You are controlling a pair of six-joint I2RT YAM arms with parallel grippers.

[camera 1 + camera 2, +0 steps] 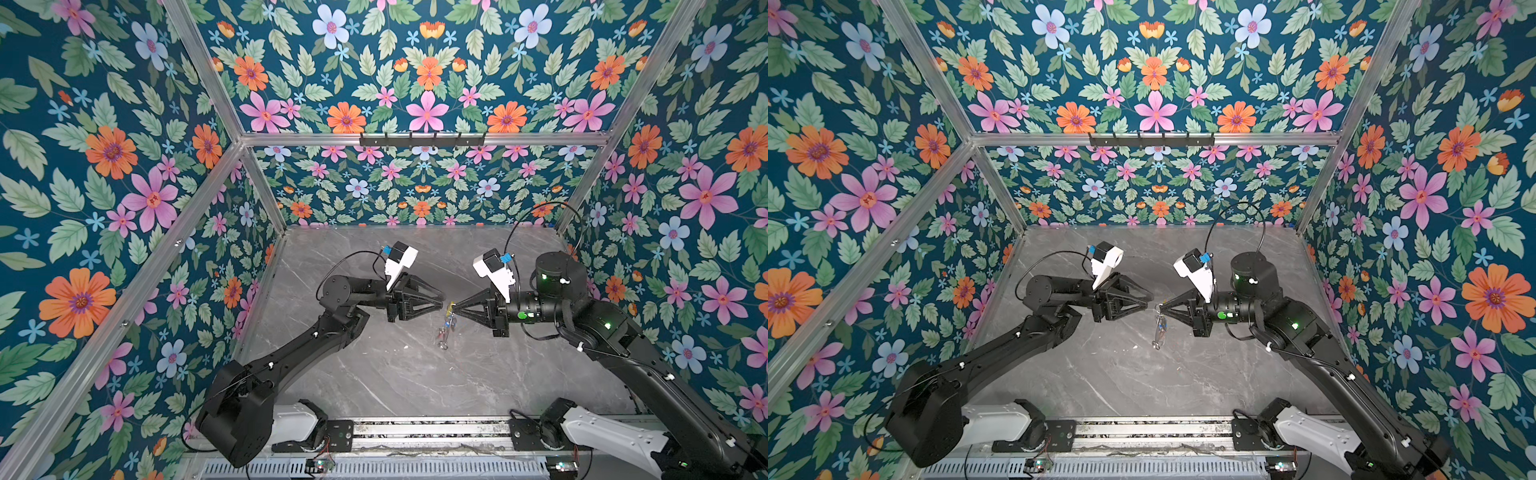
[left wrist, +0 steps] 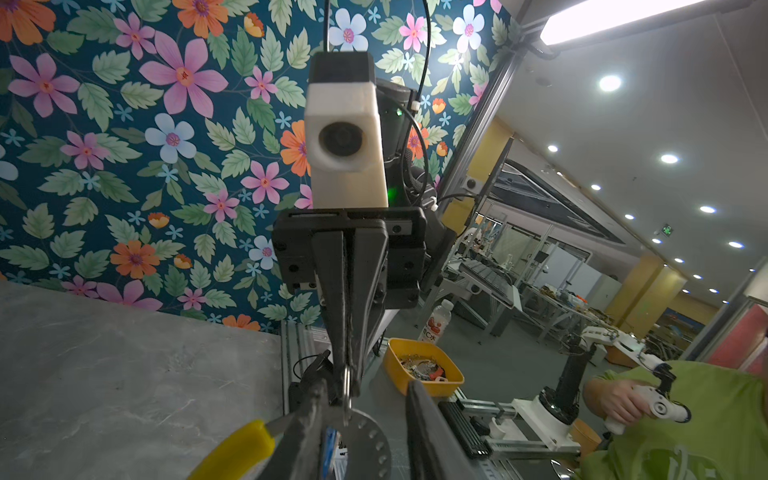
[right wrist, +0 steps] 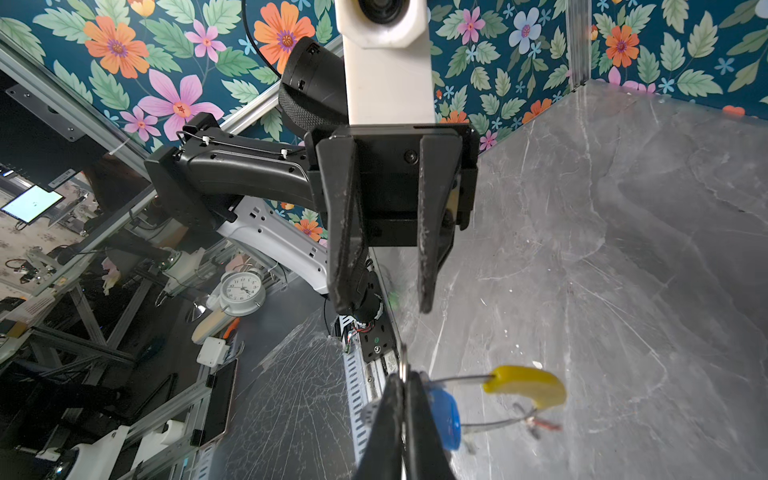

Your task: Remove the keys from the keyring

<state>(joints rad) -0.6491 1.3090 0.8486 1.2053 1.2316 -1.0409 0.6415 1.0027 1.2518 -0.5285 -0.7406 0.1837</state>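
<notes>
The keyring [image 3: 525, 388] is pinched in the closed right gripper [image 2: 347, 370] above the middle of the table [image 1: 415, 374], with the keys [image 1: 1158, 328] hung beneath. The left gripper [image 3: 385, 308] is held open just left of it, with nothing gripped.

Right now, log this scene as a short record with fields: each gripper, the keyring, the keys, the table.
right gripper: shut on the keyring's edge, carrying it
left gripper: open, pointed at the keyring, apart from it
keyring: hangs below the right gripper, with its yellow segment showing
blue-tagged key: on the keyring beside the right gripper's fingers, not yet removed
table: grey marble, beneath the hanging keyring
</notes>
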